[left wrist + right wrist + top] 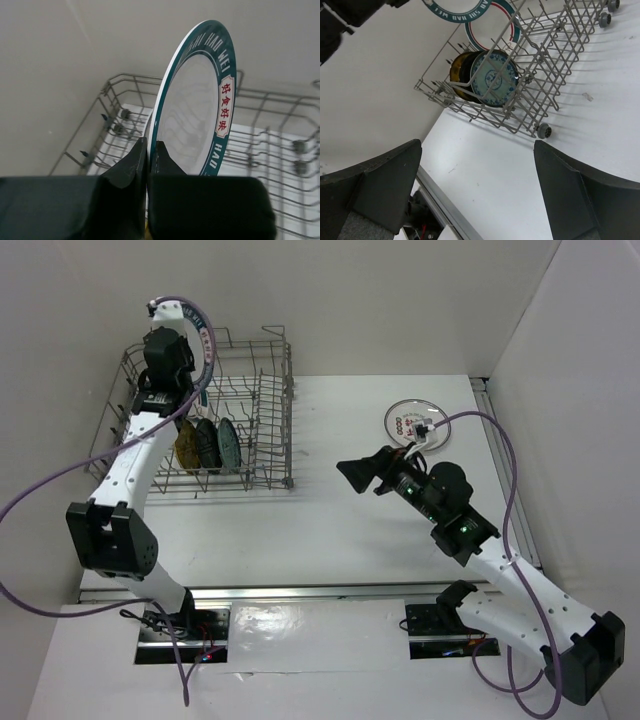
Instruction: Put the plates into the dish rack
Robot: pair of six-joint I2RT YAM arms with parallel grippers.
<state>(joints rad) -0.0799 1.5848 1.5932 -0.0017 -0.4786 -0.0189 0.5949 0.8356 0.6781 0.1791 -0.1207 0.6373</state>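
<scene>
Four plates (pixel 487 77) stand in the dish rack (pixel 272 410). Above it the left claw (pixel 148 145) pinches a green-rimmed plate (pixel 195 100). Right of it one red-marked plate (pixel 413 423) still lies flat, and the right claw (pixel 350 476) is spread and empty.

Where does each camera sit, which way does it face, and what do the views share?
Top external: above, behind; looks down on dish rack, both arms.
Left wrist: behind the left gripper, shut on the green-rimmed plate over the rack.
Right wrist: behind the open right gripper, facing the rack.
Shared: all three show the rack.
</scene>
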